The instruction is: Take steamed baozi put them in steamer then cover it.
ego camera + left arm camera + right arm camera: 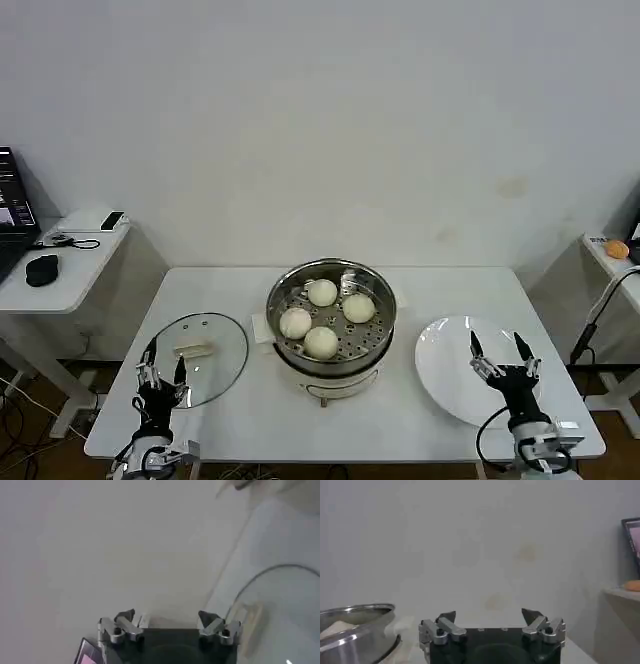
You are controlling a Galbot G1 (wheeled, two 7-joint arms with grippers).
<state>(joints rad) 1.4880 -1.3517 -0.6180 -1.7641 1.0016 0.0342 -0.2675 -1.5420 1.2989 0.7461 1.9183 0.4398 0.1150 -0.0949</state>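
Steamer [331, 322] sits mid-table on the white table [450, 285], steel pot on a cream base, lid off. Four baozi [321, 292] lie on the perforated tray inside it: one toward the wall, one on the plate side [358, 308], one on the lid side [295, 322], one nearest the robot [321, 342]. They sit close together, some nearly touching.

Glass lid [203, 356] lies flat on the table beside the steamer, on the robot's left, apart from the pot. Its pale handle [194, 350] faces up.

White plate [450, 350] lies on the other side of the steamer, on the robot's right, with no buns on it.

Left gripper [161, 374] is high above the near rim of the lid, farther from the steamer than the lid's handle. Fingers spread wide, holding nothing; neither tip touches the glass. In the left wrist view the left gripper [167, 619] shows both fingertips [125, 616] well apart with the lid edge [280, 590] beyond.

Right gripper [503, 355] is over the plate's near part, on the far side from the steamer. Fingers wide apart, empty. In the right wrist view the right gripper [490, 616] gapes with nothing between the tips, steamer rim [355, 625] off to one side with a bun [337, 627] peeking over it.
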